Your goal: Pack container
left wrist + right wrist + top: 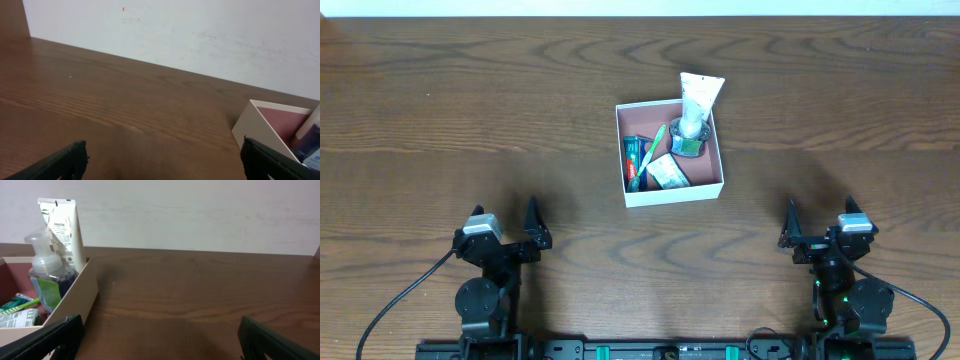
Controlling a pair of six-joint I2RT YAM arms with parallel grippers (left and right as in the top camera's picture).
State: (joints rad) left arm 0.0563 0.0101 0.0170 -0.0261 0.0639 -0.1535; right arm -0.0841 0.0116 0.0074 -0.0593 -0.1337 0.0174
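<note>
The container (672,190), a shallow white box with a pink-brown inside, stands mid-table. In it are a white tube (701,99) leaning over the far right corner, a clear pump bottle (689,135), a green toothbrush (654,146), a toothpaste tube (632,160) and a sachet (668,174). The right wrist view shows the box wall (75,297), tube (65,230) and bottle (47,277). The left wrist view shows a box corner (260,125). My left gripper (510,235) (162,157) and right gripper (817,235) (160,335) are open, empty, near the front edge.
The table (470,110) is dark brown wood with a white wall behind its far edge (200,30). Black cables run from the cameras on both grippers.
</note>
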